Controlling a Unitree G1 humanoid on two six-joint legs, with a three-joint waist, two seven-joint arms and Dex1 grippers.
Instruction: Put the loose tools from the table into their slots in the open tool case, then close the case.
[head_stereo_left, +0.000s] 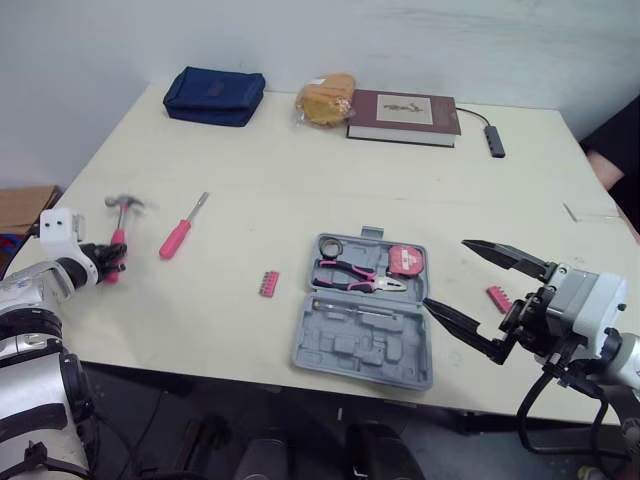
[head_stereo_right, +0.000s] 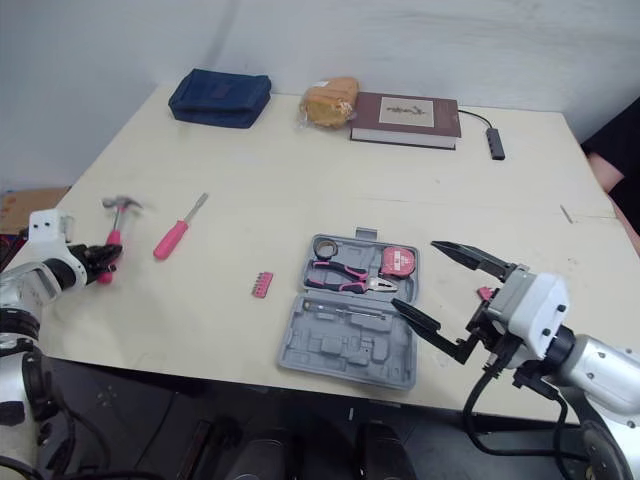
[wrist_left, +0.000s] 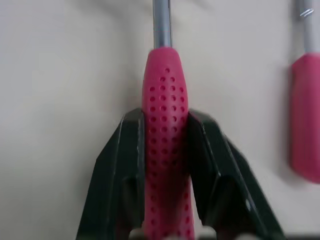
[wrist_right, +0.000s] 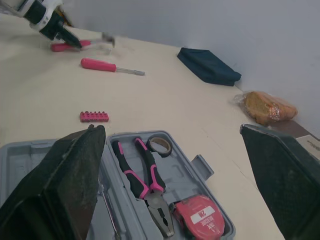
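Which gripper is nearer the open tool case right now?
Right. The right gripper is open beside the right edge of the tool case; the left gripper is far off, shut on the hammer.

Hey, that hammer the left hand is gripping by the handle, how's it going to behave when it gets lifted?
The hammer is probably head-heavy: its metal head sits far from the left hand, so it may droop or pivot. The dimpled pink handle likely resists slipping between the fingers. It looks rigid, so flexing seems unlikely.

Grey tool case (head_stereo_left: 360, 345); pink dotted hammer handle (wrist_left: 165, 150); navy pouch (head_stereo_left: 215, 95); maroon book (head_stereo_left: 403, 117).
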